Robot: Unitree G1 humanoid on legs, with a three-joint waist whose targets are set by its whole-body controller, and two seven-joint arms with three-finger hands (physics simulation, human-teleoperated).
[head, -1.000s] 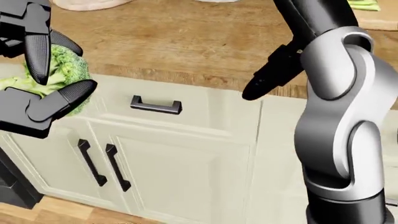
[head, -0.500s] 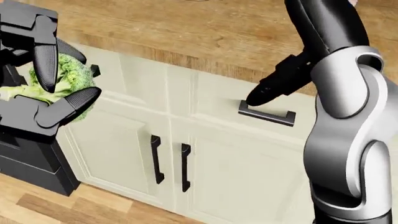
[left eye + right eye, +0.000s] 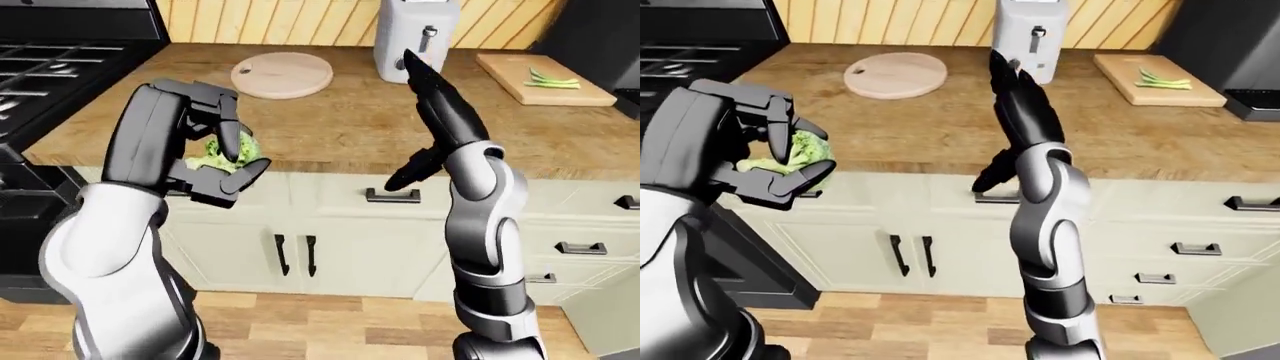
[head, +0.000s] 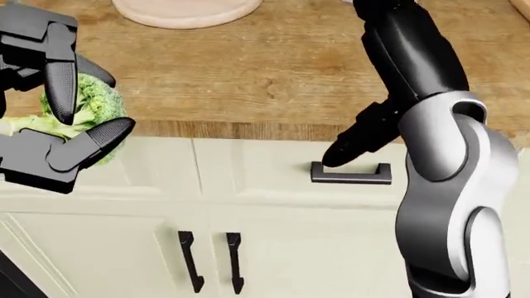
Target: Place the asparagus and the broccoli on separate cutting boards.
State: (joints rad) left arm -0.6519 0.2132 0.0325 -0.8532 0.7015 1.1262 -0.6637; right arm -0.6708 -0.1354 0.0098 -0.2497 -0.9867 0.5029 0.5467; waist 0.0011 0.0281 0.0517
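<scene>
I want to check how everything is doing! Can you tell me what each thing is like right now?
broccoli: held off the counter in the left hand, fingers closed round it.
right hand: empty, hanging by a drawer handle; open or shut, cannot tell.
asparagus: lying on the rectangular cutting board.
round cutting board: flat on the counter, nothing on it.
cabinet doors: shut.
drawers: shut.

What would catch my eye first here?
The left hand, at the left of the left-eye view, grips a green broccoli over the counter's edge. Top right, asparagus lies on a rectangular board; a round board sits bare near the stove.
</scene>
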